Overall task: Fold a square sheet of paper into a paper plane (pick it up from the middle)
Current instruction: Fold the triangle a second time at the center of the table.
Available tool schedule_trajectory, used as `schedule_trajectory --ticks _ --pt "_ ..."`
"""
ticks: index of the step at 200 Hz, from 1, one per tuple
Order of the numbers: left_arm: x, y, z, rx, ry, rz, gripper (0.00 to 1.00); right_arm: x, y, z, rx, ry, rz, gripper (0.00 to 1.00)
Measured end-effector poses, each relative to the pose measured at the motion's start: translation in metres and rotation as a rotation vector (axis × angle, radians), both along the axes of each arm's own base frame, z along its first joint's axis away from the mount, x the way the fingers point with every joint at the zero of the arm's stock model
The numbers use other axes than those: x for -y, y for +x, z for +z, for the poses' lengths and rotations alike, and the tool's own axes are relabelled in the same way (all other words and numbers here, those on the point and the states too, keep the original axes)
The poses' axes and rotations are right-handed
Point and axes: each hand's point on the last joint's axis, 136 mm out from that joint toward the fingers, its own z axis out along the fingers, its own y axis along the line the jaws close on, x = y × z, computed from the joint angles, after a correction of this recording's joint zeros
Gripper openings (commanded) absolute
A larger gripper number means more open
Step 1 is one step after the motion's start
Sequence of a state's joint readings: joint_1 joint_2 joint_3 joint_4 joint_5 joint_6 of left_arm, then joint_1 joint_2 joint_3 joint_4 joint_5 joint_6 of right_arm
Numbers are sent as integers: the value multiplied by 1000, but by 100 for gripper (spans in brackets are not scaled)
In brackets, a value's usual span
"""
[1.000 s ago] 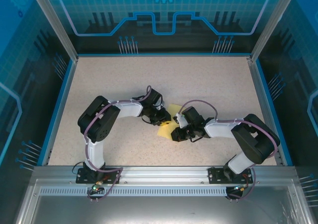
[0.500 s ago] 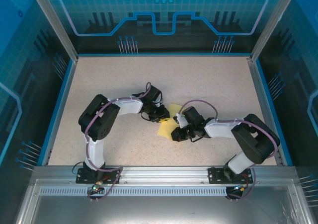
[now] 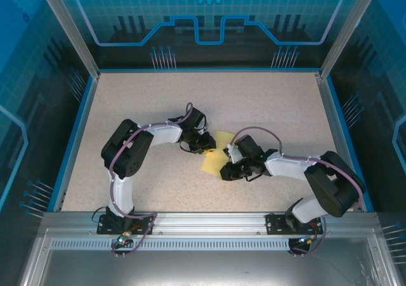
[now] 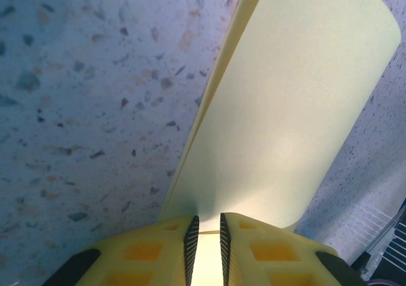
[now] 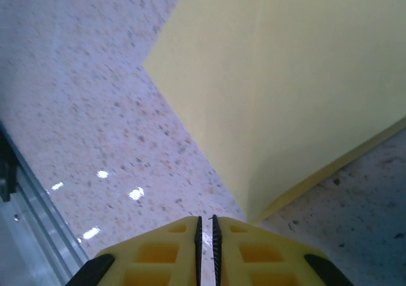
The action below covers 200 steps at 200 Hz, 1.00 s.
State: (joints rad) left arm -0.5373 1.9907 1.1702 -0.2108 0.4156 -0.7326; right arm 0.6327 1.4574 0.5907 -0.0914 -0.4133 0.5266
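Right hand (image 5: pixel 205 222) has eased off, jaws nearly closed on nothing; the paper (image 5: pixel 285 77) lies on the table (image 5: pixel 82 77) just ahead. Beyond, the left hand (image 4: pixel 208 226) pinches the paper's far edge, likely steadying the fold for creasing.

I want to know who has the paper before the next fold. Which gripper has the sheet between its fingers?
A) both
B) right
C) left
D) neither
C: in the left wrist view the sheet runs in between the fingers of the left gripper, while the right gripper sits just short of the sheet's corner with nothing between its fingers.
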Motion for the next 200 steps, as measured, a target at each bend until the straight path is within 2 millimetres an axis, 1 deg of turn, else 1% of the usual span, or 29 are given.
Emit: schedule_trajectory --ticks 16,28,49,63,82,107,125,165,200 --pt "0 0 0 5 0 -4 22 -2 15 17 39 34 -32 15" --pt "0 1 0 6 0 -5 22 -4 26 26 64 50 -53 15" --pt "0 1 0 8 0 -7 22 -7 41 30 83 58 -73 14" --pt "0 1 0 8 -1 -7 22 -8 48 25 78 49 -80 14" --pt "0 1 0 11 0 -9 22 -7 54 11 62 26 -86 13" --pt "0 1 0 19 1 -19 22 1 59 -9 41 -26 -92 13" --pt "0 1 0 20 1 -21 22 6 60 -18 41 -57 -91 13" --pt "0 2 -1 18 2 -21 22 15 63 -23 62 -85 -90 13" --pt "1 4 -1 16 4 -25 22 19 59 -23 84 -88 -85 12"
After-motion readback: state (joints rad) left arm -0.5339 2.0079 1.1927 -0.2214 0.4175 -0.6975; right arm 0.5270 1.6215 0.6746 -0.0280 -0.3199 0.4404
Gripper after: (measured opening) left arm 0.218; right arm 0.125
